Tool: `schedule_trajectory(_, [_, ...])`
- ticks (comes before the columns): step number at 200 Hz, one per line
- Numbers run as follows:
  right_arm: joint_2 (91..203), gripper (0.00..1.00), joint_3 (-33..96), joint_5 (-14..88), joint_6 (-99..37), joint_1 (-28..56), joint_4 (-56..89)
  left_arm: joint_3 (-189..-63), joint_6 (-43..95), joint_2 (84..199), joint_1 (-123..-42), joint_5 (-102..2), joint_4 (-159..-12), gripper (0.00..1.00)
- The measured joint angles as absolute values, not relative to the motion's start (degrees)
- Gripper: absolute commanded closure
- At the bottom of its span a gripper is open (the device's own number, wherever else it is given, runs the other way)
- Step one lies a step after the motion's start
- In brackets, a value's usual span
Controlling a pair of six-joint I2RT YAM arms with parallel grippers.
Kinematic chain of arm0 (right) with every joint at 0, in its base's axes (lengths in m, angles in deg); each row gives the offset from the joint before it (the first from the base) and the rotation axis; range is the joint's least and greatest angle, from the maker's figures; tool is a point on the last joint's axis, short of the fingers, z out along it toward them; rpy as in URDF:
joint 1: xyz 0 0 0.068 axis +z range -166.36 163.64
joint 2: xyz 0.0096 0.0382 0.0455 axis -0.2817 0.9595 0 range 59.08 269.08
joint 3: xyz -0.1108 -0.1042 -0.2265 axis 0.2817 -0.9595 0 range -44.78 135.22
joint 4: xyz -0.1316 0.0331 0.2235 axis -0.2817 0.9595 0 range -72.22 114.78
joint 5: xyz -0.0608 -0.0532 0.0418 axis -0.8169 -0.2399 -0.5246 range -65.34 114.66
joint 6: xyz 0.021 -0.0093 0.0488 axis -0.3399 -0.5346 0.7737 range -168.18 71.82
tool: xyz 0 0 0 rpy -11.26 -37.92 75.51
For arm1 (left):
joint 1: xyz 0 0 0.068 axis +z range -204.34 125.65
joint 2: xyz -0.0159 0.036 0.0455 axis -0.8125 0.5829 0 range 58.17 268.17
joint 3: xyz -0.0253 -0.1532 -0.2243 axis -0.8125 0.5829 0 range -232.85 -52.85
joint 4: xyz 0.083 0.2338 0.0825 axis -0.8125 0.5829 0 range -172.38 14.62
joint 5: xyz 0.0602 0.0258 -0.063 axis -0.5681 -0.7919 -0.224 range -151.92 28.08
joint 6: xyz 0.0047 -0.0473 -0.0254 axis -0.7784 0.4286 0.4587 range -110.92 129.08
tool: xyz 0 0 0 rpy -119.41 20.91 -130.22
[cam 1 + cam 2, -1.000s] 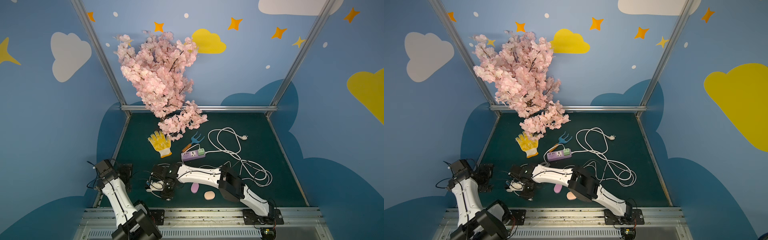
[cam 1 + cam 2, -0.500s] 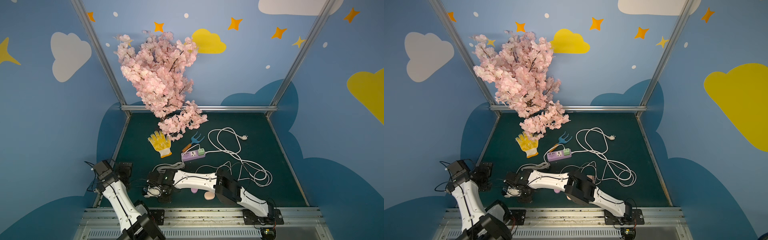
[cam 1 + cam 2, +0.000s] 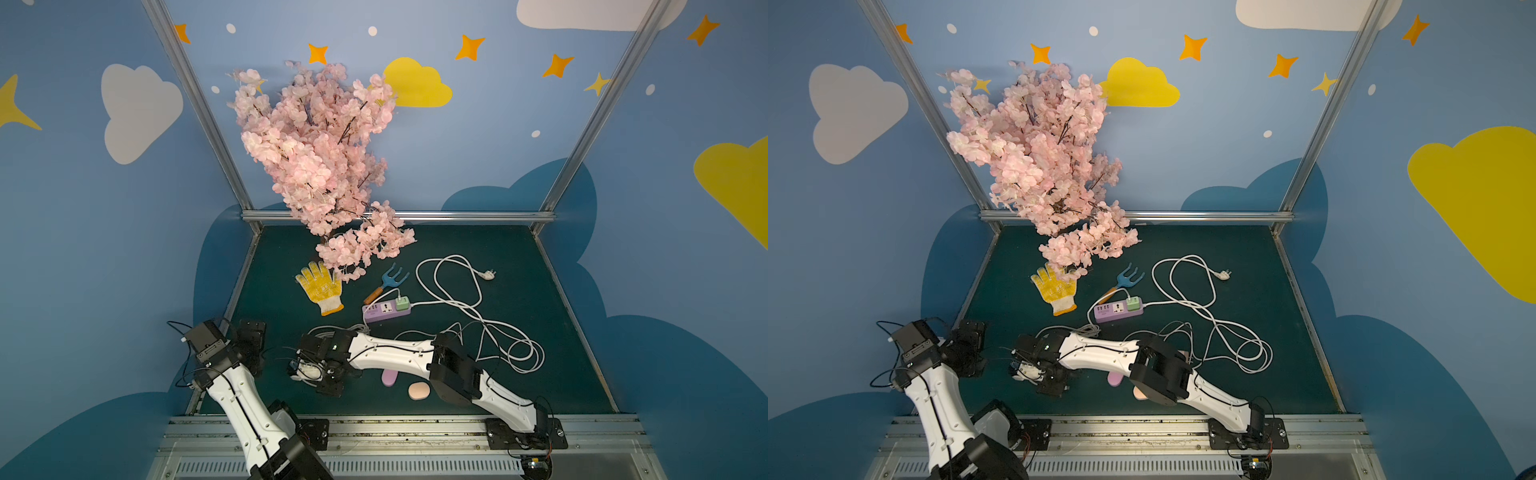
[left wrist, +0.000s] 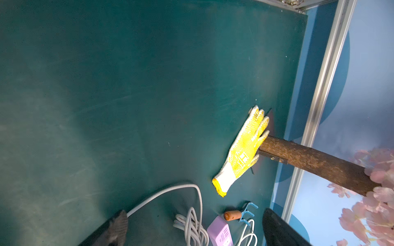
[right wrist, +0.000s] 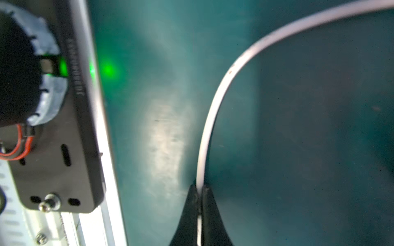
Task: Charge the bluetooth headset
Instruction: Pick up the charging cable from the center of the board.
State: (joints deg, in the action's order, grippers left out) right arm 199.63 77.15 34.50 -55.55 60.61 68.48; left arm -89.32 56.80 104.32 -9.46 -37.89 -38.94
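Right claw [image 5: 199, 202] pinching the thin white charging cable [image 5: 213, 110] low over the counter [image 5: 298, 149]. I take it this grip lets me steer the lead, which runs from the green adapter [image 3: 402, 302] on the lilac power strip [image 3: 384, 312]. Left claw [image 4: 195, 215] spread, empty, parked clear of the work. Headset: probably the lilac pod [image 3: 389, 377] beside my right forearm, with a peach pod [image 3: 418, 390] near it; cannot confirm.

Blue walls [image 3: 498, 145] painted with white and yellow clouds [image 3: 415, 85] and orange stars [image 3: 470, 46] close in the cell on three sides. Silver aluminium posts [image 3: 205, 116] rise at the back corners, joined by a rail [image 3: 457, 216] along the dark green tabletop [image 3: 498, 241]. A pink blossom tree [image 3: 316, 153] leans out from the back left corner. The light looks soft and even, perhaps from overhead.
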Motion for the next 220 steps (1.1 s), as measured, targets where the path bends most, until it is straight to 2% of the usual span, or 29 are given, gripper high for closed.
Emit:
schedule_trajectory(29, [194.53, 1.0, 70.85, 44.47, -50.35, 53.04, 65.31, -88.94, 55.89, 104.21, -9.77, -31.7, -42.41, 0.05])
schedule_trajectory(71, [178.84, 1.0, 57.45, 61.48, -38.35, 41.22, 53.03, -89.05, 54.97, 103.27, -15.54, -23.97, -49.19, 0.11])
schedule_trajectory(96, [171.45, 1.0, 51.9, 69.69, -29.98, 37.76, 43.56, -89.08, 55.84, 103.09, -18.55, -18.87, -54.76, 0.12])
schedule_trajectory(123, [169.09, 1.0, 51.64, 75.49, -23.31, 36.26, 37.58, -90.56, 57.53, 103.51, -20.98, -14.7, -59.48, 0.12])
schedule_trajectory(169, [165.16, 1.0, 50.88, 78.52, -16.25, 33.96, 33.03, -98.93, 59.54, 105.32, -33.61, -12.54, -65.65, 0.12])
schedule_trajectory(209, [151.04, 1.0, 43.71, 73.15, -12.91, 30.71, 29.95, -103.09, 60.06, 106.31, -44.91, -13.45, -67.7, 0.13])
schedule_trajectory(220, [146.1, 1.0, 39.64, 69.96, -11.29, 29.96, 27.26, -103.44, 60.08, 106.33, -47.69, -14.02, -67.98, 0.16])
